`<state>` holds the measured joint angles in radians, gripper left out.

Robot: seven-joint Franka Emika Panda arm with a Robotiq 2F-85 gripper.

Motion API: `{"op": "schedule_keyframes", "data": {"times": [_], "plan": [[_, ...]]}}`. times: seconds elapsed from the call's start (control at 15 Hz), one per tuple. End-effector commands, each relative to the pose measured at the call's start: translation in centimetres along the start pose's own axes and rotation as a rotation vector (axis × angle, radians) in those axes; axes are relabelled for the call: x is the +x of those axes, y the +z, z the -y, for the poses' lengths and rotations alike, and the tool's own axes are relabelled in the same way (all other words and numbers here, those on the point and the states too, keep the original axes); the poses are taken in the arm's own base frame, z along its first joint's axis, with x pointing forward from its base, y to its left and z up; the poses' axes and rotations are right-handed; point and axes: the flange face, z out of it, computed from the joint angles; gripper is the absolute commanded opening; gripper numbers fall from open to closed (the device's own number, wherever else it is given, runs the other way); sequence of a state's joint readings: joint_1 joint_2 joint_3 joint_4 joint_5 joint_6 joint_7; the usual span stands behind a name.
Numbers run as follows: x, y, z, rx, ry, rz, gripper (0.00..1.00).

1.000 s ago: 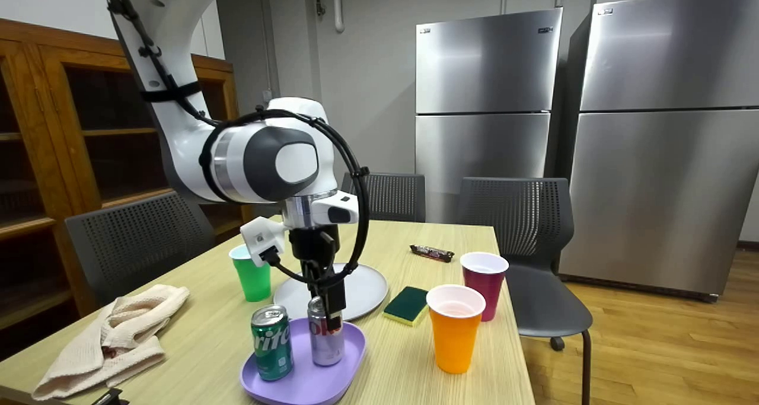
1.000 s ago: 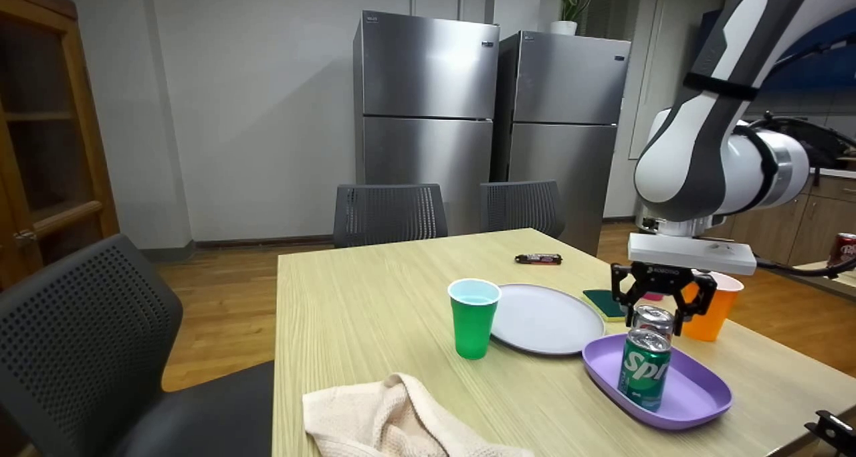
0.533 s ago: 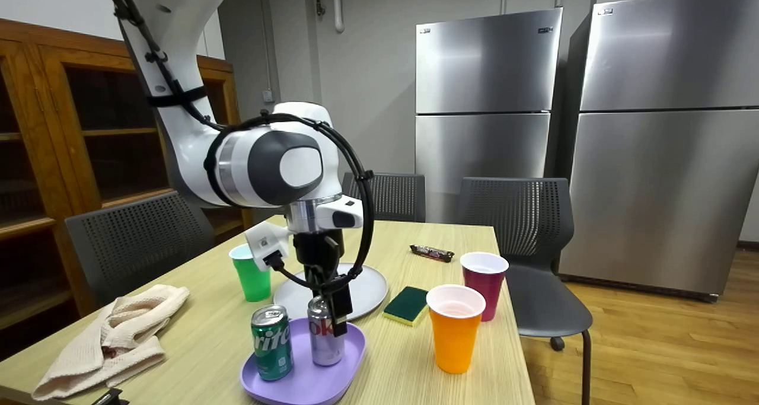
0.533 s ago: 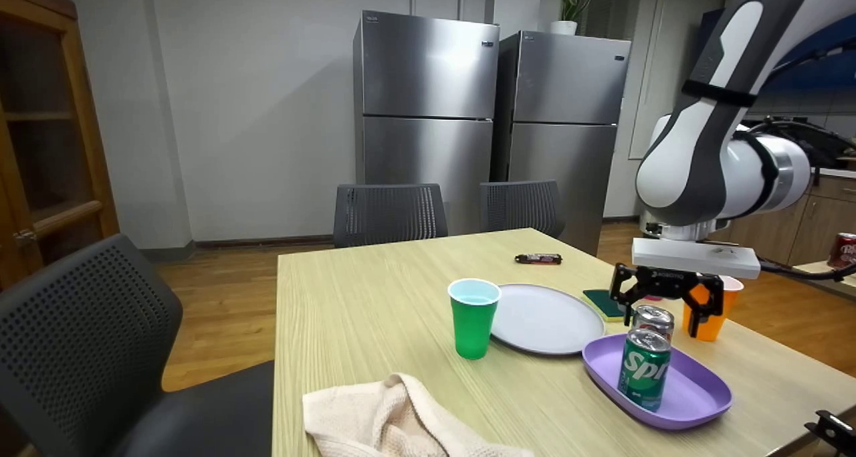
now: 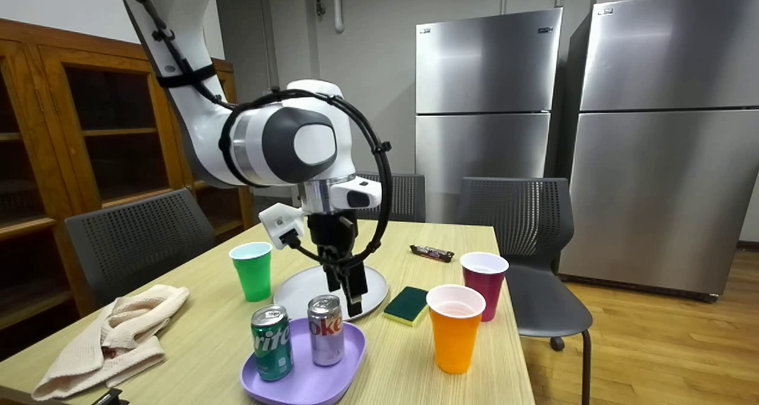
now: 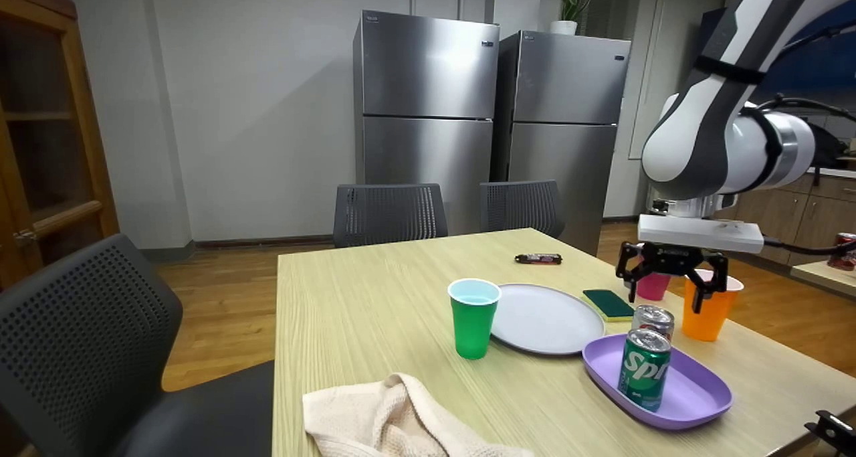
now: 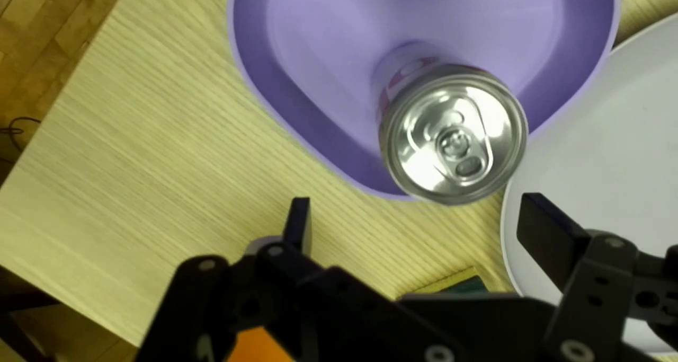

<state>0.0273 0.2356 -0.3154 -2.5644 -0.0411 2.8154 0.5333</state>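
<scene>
Claw (image 6: pixel 665 303) spread, clear of the silver Coke can (image 5: pixel 327 338) upright in the purple tray (image 5: pixel 314 387).
In an exterior view, the can stands beside a Sprite can (image 5: pixel 272 343). In an exterior view, the fingers (image 6: pixel 697 302) are parted above the table (image 6: pixel 374 296). In the wrist view, the can's lid (image 7: pixel 454 139) shows beyond the fingertips (image 7: pixel 298 224); a pale grey plate (image 7: pixel 609 166) lies just beside the tray.

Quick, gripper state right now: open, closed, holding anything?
Gripper: open, holding nothing; the Coke can stands free in the purple tray.
</scene>
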Motion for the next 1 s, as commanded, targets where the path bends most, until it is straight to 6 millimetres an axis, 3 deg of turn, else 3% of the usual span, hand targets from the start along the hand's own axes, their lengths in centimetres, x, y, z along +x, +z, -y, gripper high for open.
{"op": "schedule_keyframes", "data": {"times": [0.0,0.27,0.93], "plan": [[2.2,-3.4,-1.6,-0.009,-0.037,-0.005,1.00],[5.0,-5.5,-3.1,0.001,-0.105,-0.033,1.00],[9.5,-4.6,-3.9,0.044,-0.360,-0.065,1.00]]}}
